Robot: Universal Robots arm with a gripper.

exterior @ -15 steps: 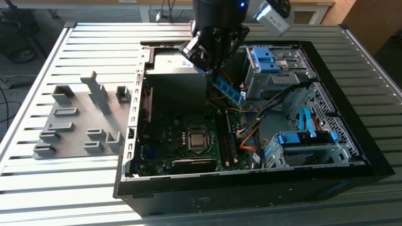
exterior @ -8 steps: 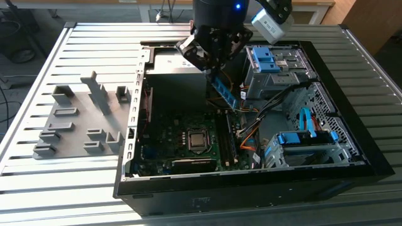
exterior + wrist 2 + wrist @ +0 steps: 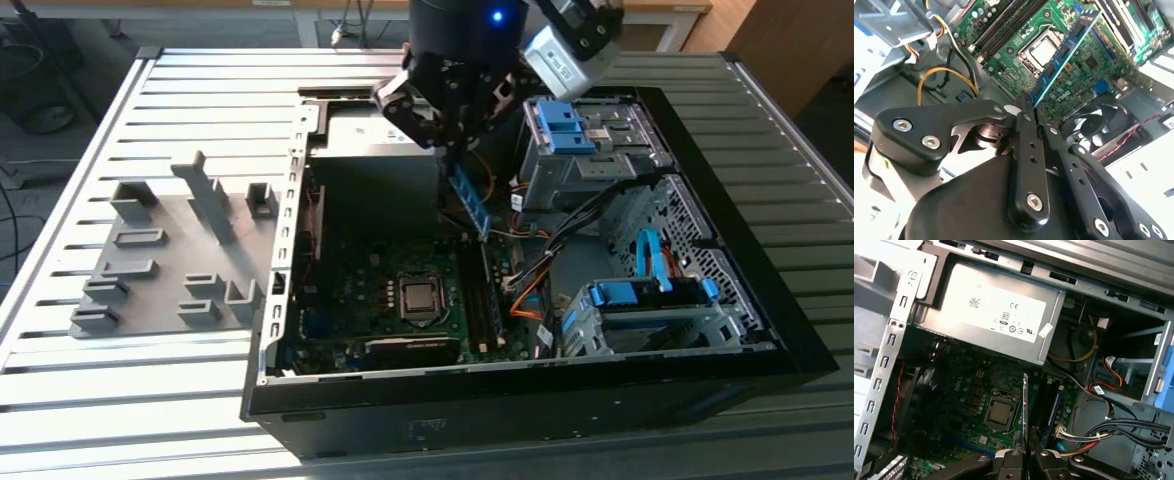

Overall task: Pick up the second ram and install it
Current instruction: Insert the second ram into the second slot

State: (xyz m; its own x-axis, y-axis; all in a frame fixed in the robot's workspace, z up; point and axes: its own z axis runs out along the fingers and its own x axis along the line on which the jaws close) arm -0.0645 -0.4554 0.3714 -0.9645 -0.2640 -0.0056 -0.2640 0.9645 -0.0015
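1. Held: the second ram (image 3: 467, 203), a thin blue-teal stick, pinched at one end between closed jaws of the gripper (image 3: 445, 140), above the open computer case (image 3: 747, 300).
2. Seen in the exterior view hanging from the gripper, slanting down toward the motherboard (image 3: 400, 300), just beside the grey power supply (image 3: 376, 160).
3. In the second wrist view, the second ram (image 3: 1064, 50) stretching away from the gripper (image 3: 1025, 107) across the motherboard (image 3: 1104, 70), passing beside the processor socket (image 3: 1040, 51); black fingers (image 3: 1026, 140) clamped on its near end.
4. In the first wrist view, the second ram (image 3: 1025, 410) seen edge-on, rising from the gripper (image 3: 1025, 456), above the motherboard (image 3: 964, 390), between the processor socket (image 3: 999, 412) and the memory slots (image 3: 1049, 410).
5. One stick (image 3: 1057, 407) seated in the memory slots already, just beside the held one.
6. Outside the case, grey holder blocks (image 3: 174, 250) standing on the slatted table (image 3: 80, 390), well apart from the gripper.
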